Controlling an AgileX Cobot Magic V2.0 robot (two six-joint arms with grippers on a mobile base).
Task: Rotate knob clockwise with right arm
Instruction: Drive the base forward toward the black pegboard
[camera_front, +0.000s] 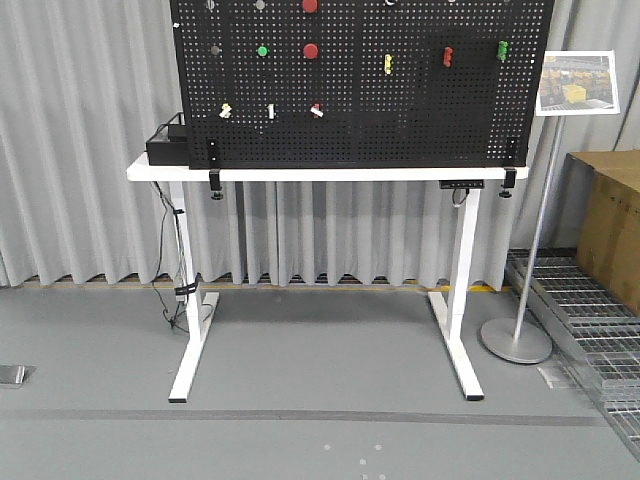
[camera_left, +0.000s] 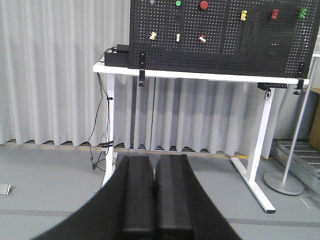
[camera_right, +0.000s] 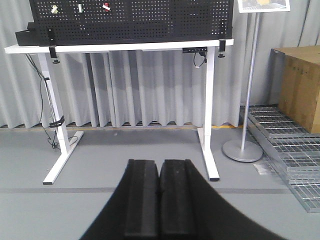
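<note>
The pegboard stands upright on the tabletop, so its red knob, likely the target, faces outward. Well back from it, the right gripper and left gripper show jaws closed, empty.

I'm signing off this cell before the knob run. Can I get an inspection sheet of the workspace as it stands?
Surface: white table bearing an upright black pegboard, clamped at the table's front edge.
Job's things: red round fitting, green round fitting and yellow fitting on the pegboard, among others; which one is the target knob cannot be told.
Clutter: black box at the table's left end.
End effectors: left end effector and right end effector are both shut, empty and well short of the board.
Cables: black cable runs down by the left table leg.
Surroundings: grey curtain, sign stand, cardboard box, metal grating.
</note>
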